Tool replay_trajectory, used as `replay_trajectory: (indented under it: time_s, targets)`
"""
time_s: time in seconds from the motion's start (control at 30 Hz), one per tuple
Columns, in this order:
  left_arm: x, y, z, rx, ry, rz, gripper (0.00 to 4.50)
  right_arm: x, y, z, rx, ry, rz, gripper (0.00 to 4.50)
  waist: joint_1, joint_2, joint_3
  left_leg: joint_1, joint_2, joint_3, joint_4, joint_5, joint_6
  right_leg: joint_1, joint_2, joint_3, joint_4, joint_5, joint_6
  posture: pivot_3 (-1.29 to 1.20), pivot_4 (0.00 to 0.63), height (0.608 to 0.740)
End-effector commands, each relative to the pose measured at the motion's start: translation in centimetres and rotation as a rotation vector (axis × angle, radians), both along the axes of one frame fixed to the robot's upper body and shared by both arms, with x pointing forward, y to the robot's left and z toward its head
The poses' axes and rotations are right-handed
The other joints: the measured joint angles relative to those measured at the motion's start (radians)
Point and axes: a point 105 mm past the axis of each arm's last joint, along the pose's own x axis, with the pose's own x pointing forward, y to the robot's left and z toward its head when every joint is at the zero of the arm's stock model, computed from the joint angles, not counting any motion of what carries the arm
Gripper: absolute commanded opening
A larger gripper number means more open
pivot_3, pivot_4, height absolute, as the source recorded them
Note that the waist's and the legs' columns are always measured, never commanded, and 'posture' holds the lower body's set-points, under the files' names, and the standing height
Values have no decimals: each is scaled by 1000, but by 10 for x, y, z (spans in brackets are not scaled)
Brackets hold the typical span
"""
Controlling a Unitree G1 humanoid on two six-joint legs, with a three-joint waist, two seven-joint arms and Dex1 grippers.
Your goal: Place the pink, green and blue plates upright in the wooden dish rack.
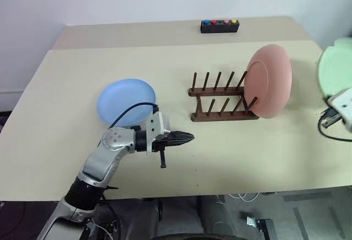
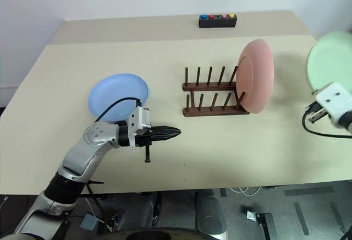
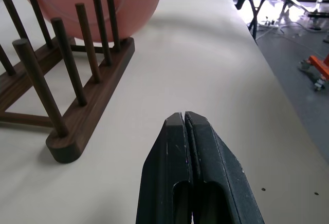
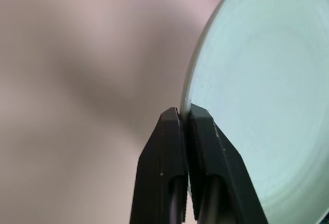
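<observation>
Salmon-pink round plate (image 1: 269, 80) racked upright at right end of dark wooden peg rack (image 1: 223, 99); right gripper (image 4: 186, 118) pinches mint-green plate (image 4: 257, 106) rim; light-blue plate (image 1: 126, 101) flat at left; left gripper (image 3: 184, 118) closed, empty.

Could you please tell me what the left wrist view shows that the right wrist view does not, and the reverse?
The left wrist view has the dark brown wooden dish rack with its upright pegs, the round salmon pink plate standing at its far end, the beige table top, and the left tool shut on nothing. The right wrist view has the round mint green plate, its rim pinched by the shut right tool. Both share a pair of black fingers pressed together.
</observation>
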Motion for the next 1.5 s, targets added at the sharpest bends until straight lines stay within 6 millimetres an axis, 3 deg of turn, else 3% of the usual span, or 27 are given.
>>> replay_trajectory:
  time_s: [0.03,0.17,0.37,0.53,0.67,0.8,1.0,1.2,1.5]
  targets:
    - [2,5,9,-30,-26,14,0,-6,23,63,-40,-176,55,62,1,0,0,0,0,0,0,0,0,0,0,0,0,0,0,0,150,740]
    - [5,7,8,-19,-30,21,0,-9,55,110,-32,-319,152,62,4,0,0,0,0,0,1,0,0,1,0,0,0,0,0,0,150,740]
    - [8,9,8,-15,-35,32,0,-26,145,153,186,-410,576,62,3,0,1,0,0,-1,-1,0,0,0,0,-1,0,0,0,0,150,740]
    - [8,10,6,-11,-33,40,0,-49,201,166,385,-344,921,62,9,-1,1,-2,0,-1,0,0,0,0,0,-1,-1,0,0,0,150,740]
    - [8,9,6,-12,-33,43,0,-63,226,158,565,-201,1096,62,16,-1,1,-2,0,-2,1,0,0,0,0,-1,-1,0,0,0,150,740]
    - [8,9,4,-9,-31,47,0,-65,234,145,806,-58,1179,62,28,-1,1,-2,0,-2,1,0,0,0,0,-1,-1,0,0,0,150,740]
    - [6,8,4,-7,-29,45,0,-53,219,132,1086,39,1154,62,33,-1,1,-3,0,-2,1,0,0,0,0,-1,-1,0,0,0,150,740]
    - [5,8,4,-5,-25,44,0,-32,202,111,1250,89,1021,62,30,-1,1,-3,0,-2,1,0,0,-1,0,-1,-1,0,0,0,150,740]
    - [4,9,2,-2,-21,44,0,-26,201,79,1297,184,932,62,30,-1,1,-3,0,-2,1,0,0,-2,0,-1,0,0,0,0,150,740]
